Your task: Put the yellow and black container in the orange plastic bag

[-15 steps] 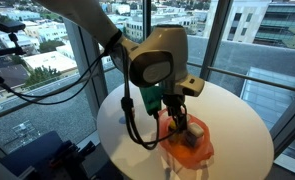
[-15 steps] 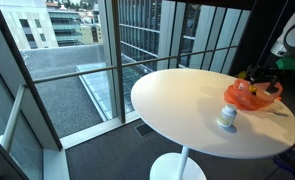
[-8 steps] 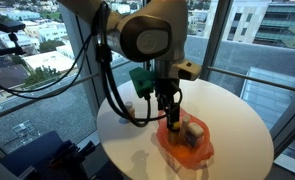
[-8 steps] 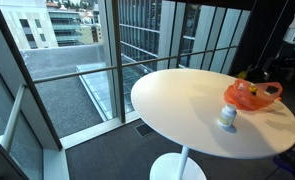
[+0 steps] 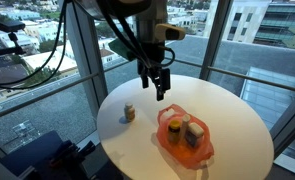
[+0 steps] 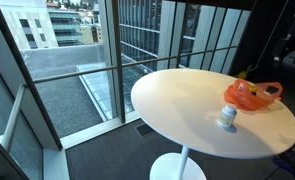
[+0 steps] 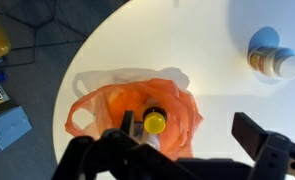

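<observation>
The orange plastic bag point(image 5: 184, 137) lies open on the round white table point(image 5: 227, 120). The yellow and black container point(image 5: 195, 134) stands inside it; from the wrist view I see its yellow cap point(image 7: 155, 122) in the bag point(image 7: 102, 100). My gripper point(image 5: 160, 86) hangs above the table, up and to the left of the bag, open and empty. In the wrist view its fingers point(image 7: 192, 132) spread wide over the bag's edge. The bag also shows in an exterior view point(image 6: 251, 96).
A small jar with a pale lid point(image 5: 129, 112) stands on the table left of the bag, also seen in the wrist view point(image 7: 274, 62) and an exterior view point(image 6: 227, 118). Glass walls surround the table. Floor items lie below at the wrist view's left.
My gripper has risen out of the bag and moved up and back, leaving the container inside. The bag has settled open on the table.
</observation>
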